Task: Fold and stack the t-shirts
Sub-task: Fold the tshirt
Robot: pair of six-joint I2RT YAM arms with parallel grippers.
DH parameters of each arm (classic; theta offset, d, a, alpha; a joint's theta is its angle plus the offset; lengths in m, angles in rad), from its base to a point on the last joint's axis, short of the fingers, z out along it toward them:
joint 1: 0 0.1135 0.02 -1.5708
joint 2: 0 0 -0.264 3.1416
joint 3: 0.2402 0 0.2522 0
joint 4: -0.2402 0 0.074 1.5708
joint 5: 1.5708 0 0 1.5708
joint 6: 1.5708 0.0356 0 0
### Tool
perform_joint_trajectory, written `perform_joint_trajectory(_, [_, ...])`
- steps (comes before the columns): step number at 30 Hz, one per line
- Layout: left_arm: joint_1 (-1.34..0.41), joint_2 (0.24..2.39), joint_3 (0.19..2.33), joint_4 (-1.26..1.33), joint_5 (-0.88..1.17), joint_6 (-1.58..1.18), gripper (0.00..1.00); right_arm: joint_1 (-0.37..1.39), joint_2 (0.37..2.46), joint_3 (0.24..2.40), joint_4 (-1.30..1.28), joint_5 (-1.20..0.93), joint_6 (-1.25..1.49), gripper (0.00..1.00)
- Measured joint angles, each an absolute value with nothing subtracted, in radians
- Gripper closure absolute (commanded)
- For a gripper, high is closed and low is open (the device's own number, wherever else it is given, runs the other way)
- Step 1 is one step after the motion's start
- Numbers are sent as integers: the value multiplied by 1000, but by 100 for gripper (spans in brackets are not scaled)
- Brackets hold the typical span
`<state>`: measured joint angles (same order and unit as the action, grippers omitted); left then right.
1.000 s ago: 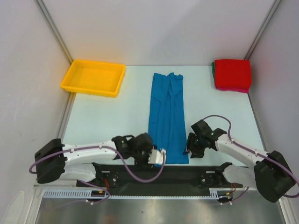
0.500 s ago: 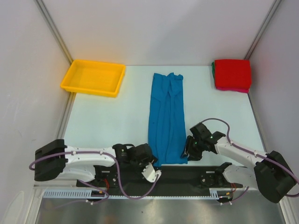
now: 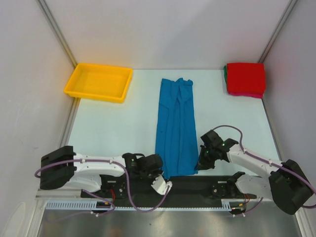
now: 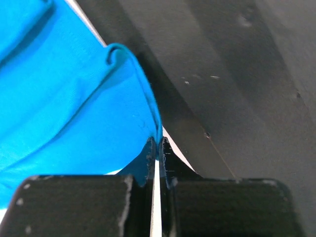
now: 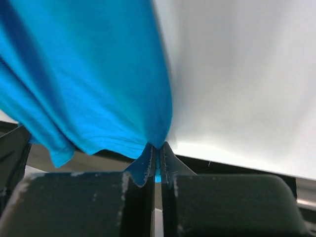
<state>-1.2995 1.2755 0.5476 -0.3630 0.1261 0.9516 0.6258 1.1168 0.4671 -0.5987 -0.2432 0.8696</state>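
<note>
A bright blue t-shirt (image 3: 175, 127) lies folded into a long strip down the middle of the table. My left gripper (image 3: 163, 174) is shut on its near left corner; in the left wrist view the blue t-shirt (image 4: 74, 98) is pinched between the fingertips (image 4: 148, 150). My right gripper (image 3: 199, 167) is shut on the near right corner, the blue t-shirt (image 5: 89, 79) rising from the closed jaws of the right gripper (image 5: 157, 150). A folded red t-shirt (image 3: 245, 78) tops a stack at the far right, with green and pink edges showing under it.
A yellow plastic tray (image 3: 98, 82) sits at the far left corner of the table. The black base bar (image 3: 197, 185) runs along the near edge under both grippers. Grey walls close in left, right and behind.
Both grippers have closed on the shirt's near corners. The left gripper swung down to the hem; the right one shifted slightly towards the near edge.
</note>
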Motion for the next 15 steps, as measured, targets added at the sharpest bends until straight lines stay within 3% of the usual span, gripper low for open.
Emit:
perform_joint_trajectory(3, [-1262, 1304, 595, -398, 144, 899, 100, 602, 1117, 525, -646, -246, 845, 100])
perform_joint_trajectory(9, [-1012, 1362, 844, -449, 151, 817, 100, 487, 1173, 720, -684, -260, 757, 100])
perform_joint_trajectory(15, [-797, 1543, 1140, -509, 210, 751, 100, 364, 1484, 996, -662, -286, 639, 100])
